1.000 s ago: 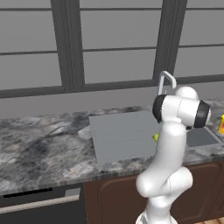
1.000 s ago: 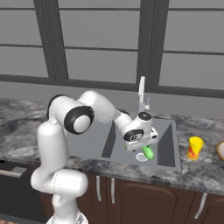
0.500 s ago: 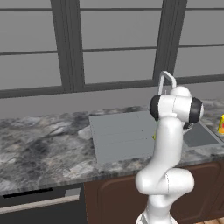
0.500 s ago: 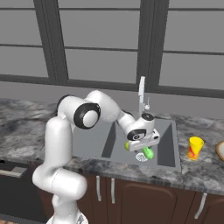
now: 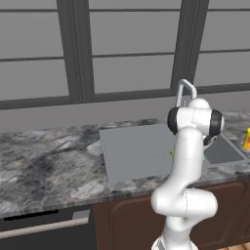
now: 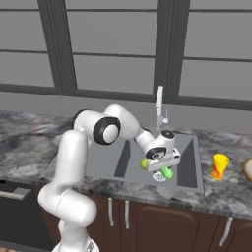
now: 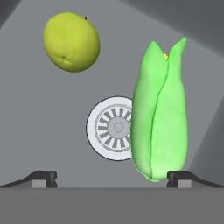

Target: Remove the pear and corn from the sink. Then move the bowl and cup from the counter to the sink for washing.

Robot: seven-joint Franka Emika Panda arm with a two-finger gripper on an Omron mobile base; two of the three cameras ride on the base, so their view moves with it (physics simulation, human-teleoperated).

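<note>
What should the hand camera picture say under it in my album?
Open pincer hovering in the sink above the drain, corn and pear.

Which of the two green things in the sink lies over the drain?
The corn, long and bright green; it overlaps the drain's edge. The round pear lies apart.

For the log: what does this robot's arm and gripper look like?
A glossy white arm of rounded tubular links, with dark grey to black rings and caps at the joints. The hand is white with a dark round face, and the gripper ends in two small dark finger tips. No cables are visible.
</note>
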